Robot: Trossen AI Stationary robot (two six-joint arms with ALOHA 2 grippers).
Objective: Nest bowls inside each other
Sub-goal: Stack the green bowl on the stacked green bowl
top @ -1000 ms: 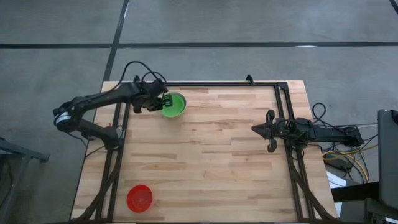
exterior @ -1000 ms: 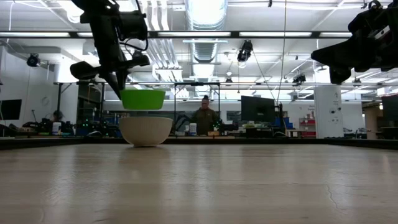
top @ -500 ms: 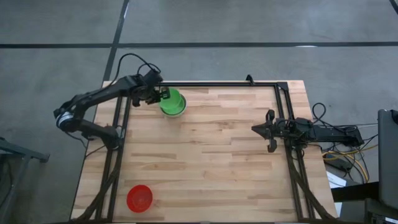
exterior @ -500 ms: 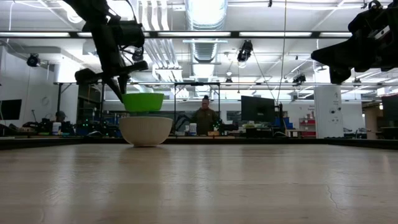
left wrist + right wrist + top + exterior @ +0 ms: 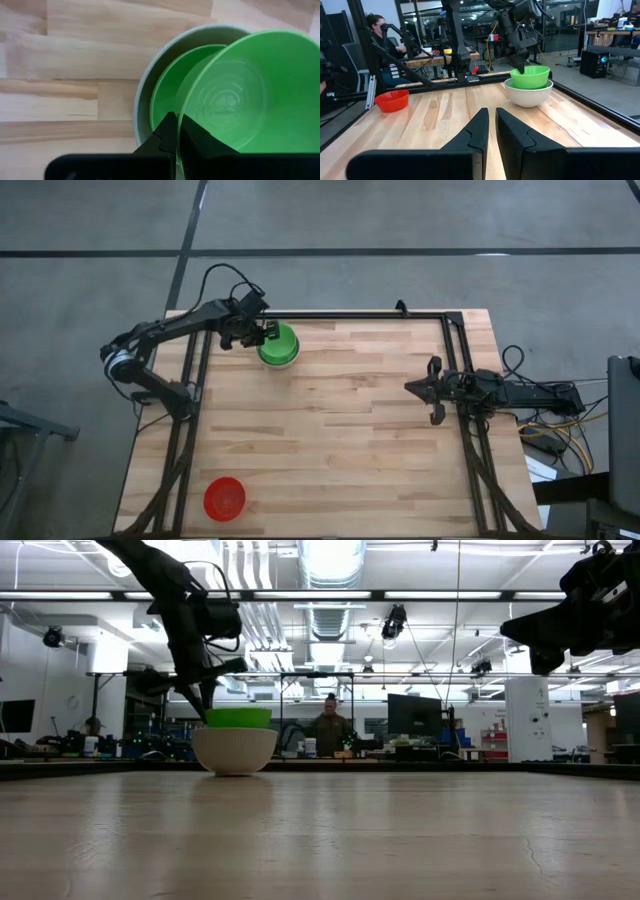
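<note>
Wooden table [image 5: 340, 430], green bowl [image 5: 250, 100] hiding nested bowls

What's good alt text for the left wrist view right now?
The left gripper, shut on the rim of a bright green bowl, holds it tilted partly inside a white-grey bowl that already contains another green bowl. The stack sits on a light wooden table.

A pale wooden table [image 5: 340, 430] edged by a black metal frame [image 5: 350, 315] stands on grey floor [image 5: 400, 220]; beyond it, a seated person [image 5: 382, 30], desks and a monitor [image 5: 412, 715] under ceiling lights
</note>
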